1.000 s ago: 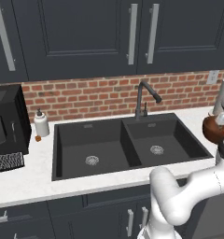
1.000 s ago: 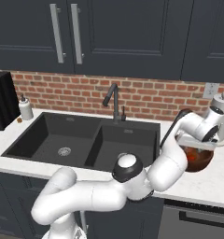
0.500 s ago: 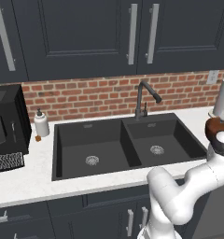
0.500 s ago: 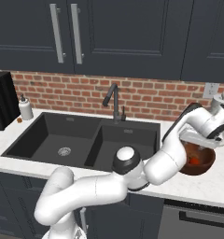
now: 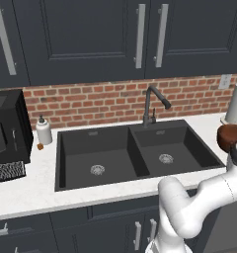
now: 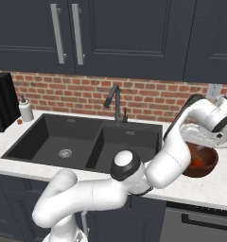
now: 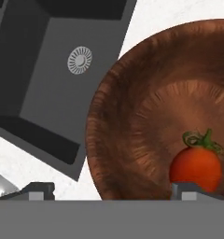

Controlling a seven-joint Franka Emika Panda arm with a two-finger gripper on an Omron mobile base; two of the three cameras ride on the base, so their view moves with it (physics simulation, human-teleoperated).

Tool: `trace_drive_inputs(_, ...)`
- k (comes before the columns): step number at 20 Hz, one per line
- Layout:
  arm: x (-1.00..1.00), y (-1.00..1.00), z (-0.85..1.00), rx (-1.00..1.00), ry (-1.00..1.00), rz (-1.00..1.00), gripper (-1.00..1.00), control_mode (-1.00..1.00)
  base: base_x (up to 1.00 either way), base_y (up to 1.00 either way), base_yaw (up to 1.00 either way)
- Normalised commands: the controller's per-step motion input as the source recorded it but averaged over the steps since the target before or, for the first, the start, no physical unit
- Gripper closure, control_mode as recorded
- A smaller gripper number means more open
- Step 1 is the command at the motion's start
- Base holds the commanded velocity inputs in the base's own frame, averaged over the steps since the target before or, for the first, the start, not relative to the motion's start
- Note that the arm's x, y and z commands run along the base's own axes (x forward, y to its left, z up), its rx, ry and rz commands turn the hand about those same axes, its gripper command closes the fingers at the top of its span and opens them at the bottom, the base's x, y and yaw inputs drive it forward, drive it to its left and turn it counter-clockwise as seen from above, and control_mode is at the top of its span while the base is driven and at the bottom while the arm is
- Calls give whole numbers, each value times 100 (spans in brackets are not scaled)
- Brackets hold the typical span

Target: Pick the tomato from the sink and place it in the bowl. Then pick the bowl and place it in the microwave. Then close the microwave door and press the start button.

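Observation:
The reddish-brown bowl [image 7: 132, 116] stands on the white counter right of the black double sink [image 7: 48, 70]. The red tomato [image 7: 195, 168] with its green stem lies inside the bowl, against its wall. My gripper [image 7: 114, 190] hangs just above the bowl, open wide, and its fingertips [image 7: 37, 189] hold nothing. The right base view shows the arm arched over the bowl [image 6: 205, 165], with the tomato [image 6: 196, 162] a red spot inside. In the left base view the bowl [image 5: 230, 136] sits at the far right, past the sink [image 5: 130, 153].
A black curved faucet [image 5: 152, 104] rises behind the sink. At the left stand a black countertop appliance [image 5: 4, 128], a white soap bottle [image 5: 43, 131] and a tiny orange object [image 5: 40, 146]. A white canister [image 5: 235, 103] stands behind the bowl.
The jaws have spread to full width and the tomato now lies loose in the bowl. The hand has lifted slightly above the bowl.

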Motion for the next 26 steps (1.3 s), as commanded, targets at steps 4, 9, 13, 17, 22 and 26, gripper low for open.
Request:
trace_drive_inputs(4,-53,100,-17,-30,-4,0,-100,-100,0,0,0)
trace_drive_inputs(9,-67,86,-64,-33,-10,0,-100,-100,0,0,0)
trace_drive_inputs(13,-41,14,-52,-21,-17,0,-100,-100,0,0,0)
trace_drive_inputs(17,6,-5,-12,-12,-10,-1,-100,-100,0,0,0)
trace_drive_inputs(22,37,-16,-13,-9,-1,0,-100,-100,0,0,0)
trace_drive_inputs(26,16,-23,30,-1,-7,0,-100,-100,0,0,0)
